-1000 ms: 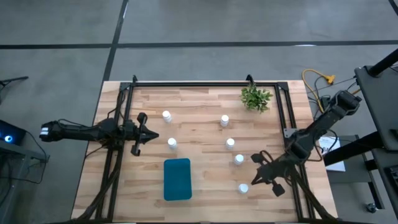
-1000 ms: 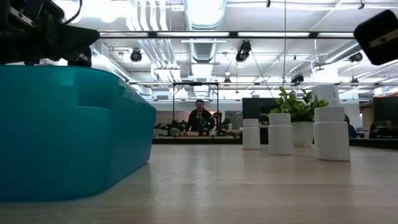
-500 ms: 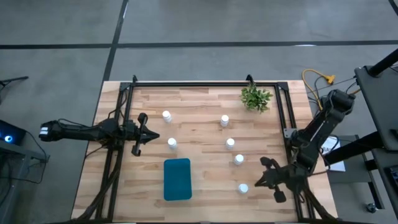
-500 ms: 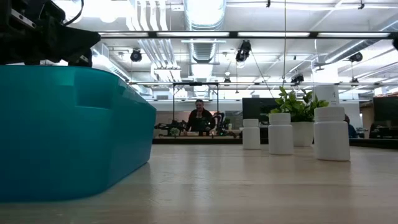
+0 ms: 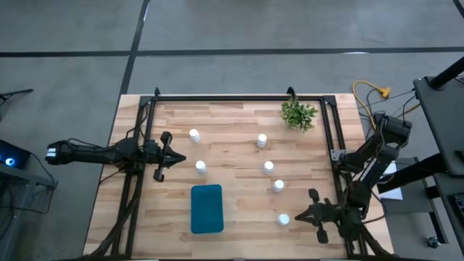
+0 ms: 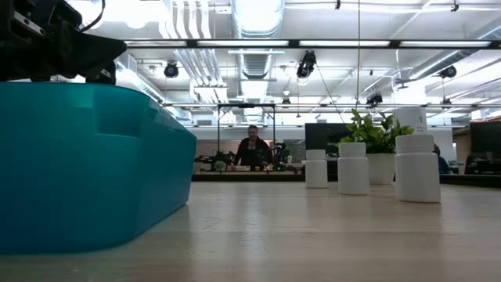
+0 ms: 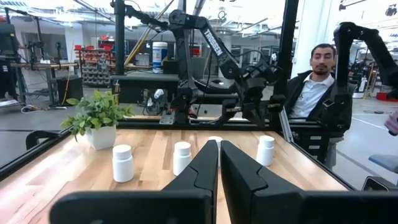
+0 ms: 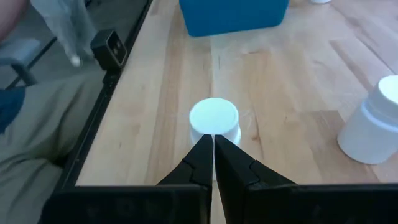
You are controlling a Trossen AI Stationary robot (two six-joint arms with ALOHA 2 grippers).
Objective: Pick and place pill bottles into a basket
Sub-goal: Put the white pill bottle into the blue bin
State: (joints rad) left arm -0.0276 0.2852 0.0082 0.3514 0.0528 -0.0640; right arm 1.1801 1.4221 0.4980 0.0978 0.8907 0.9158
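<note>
Six white pill bottles stand upright on the wooden table: two at the far left (image 5: pixel 194 135) (image 5: pixel 201 167), three in the middle right (image 5: pixel 262 141) (image 5: pixel 268 167) (image 5: pixel 278 185), and one at the near right (image 5: pixel 283 219). The teal basket (image 5: pixel 206 209) rests on the table near the front edge and fills the low view's left (image 6: pixel 78 164). My right gripper (image 5: pixel 299 214) is shut, its tips right beside the near-right bottle (image 8: pixel 213 119) on its right side. My left gripper (image 5: pixel 179 157) is shut and empty at the table's left, above the wood. My right gripper's shut fingertips (image 8: pixel 205 149) point from the table's right at the near-right bottle's cap edge (image 8: pixel 213 132). I cannot tell whether they touch it. The bottle stands upright on the table.
A small green plant (image 5: pixel 299 114) stands at the far right corner. A black metal frame (image 5: pixel 232 96) runs along the table's edges. A person (image 7: pixel 314 74) sits beyond the table's right side. There is bare wood between the basket and the near-right bottle.
My right gripper has turned and come down slightly beside the near-right bottle, and has left the low view. The bottles and basket have kept still.
</note>
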